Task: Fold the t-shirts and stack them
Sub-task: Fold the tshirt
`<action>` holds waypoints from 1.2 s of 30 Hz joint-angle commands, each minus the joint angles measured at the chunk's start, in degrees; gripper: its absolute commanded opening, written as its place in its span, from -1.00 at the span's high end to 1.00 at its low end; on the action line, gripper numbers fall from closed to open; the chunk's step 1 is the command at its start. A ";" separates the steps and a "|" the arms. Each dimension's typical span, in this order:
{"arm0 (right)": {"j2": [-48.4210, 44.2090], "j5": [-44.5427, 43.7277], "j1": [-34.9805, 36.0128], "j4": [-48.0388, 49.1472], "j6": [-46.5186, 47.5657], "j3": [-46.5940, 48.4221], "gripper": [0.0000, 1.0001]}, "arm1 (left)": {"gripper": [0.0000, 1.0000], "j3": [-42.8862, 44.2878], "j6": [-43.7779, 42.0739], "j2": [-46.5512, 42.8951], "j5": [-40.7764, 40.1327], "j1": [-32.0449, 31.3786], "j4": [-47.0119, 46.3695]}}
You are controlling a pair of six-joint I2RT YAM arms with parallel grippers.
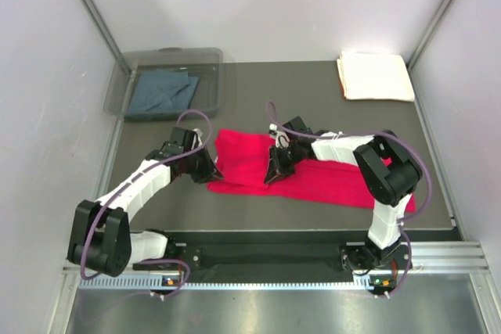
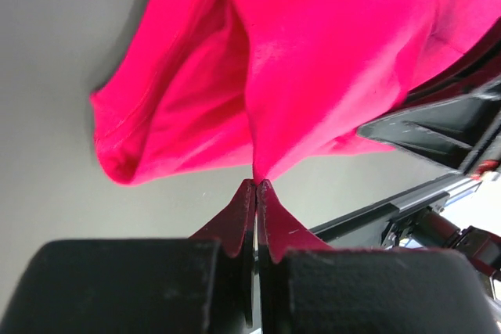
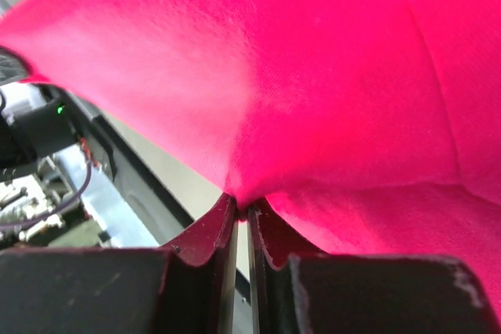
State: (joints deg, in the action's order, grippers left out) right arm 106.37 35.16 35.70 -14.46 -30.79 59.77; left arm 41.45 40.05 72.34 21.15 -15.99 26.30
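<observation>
Grey tabletop: carries two of the shirts directly and the bin with the third.
Red t-shirt: spread in a long, crumpled band across the middle of the tabletop, not yet folded. Its near edge is pinched at two spots, one at the left end and one near the middle.
Clear bin: at the far left corner, well apart from the red cloth.
Cream-white t-shirt: a neat folded rectangle at the far right corner, probably the base of the stack.
Blue-grey t-shirt: lies loosely inside the bin, unfolded.
Left tool: clenched on a small tuck of red cloth, caught only at the very tips.
Right tool: likewise clenched on a thin pinch of red cloth at the tips.
Risk, slip: both holds are shallow, so a quick lift or a pull apart could draw the cloth out of one tool.
Risk, skew: if one tool travels ahead of the other, the fold would likely land crooked.
Risk, snag: the right arm hangs over the shirt's right part, so cloth beneath it may drag or bunch.
</observation>
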 commanded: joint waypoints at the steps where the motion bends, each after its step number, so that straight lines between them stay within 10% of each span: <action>1: 0.95 5.09 -1.34 -3.55 5.20 3.07 0.85 | 1.00 -1.99 2.40 -2.72 -0.40 0.26 -0.11; 15: -1.42 7.75 -4.67 -7.78 9.96 -0.70 0.49 | 1.00 -6.12 4.16 -2.29 1.00 0.26 0.50; 23: -13.63 0.37 -7.75 -2.69 5.66 -6.24 0.01 | -0.08 -0.24 -2.26 -11.42 -7.96 0.08 10.89; 36: -11.71 -6.68 -18.97 -0.04 -3.58 -3.34 0.18 | -0.19 15.05 -8.14 14.75 -9.27 0.26 -8.89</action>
State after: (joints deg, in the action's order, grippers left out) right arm 95.22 31.44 23.16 -15.86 -32.75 54.41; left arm 52.60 35.73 83.37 14.57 -15.99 23.68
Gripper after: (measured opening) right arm 0.432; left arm 0.593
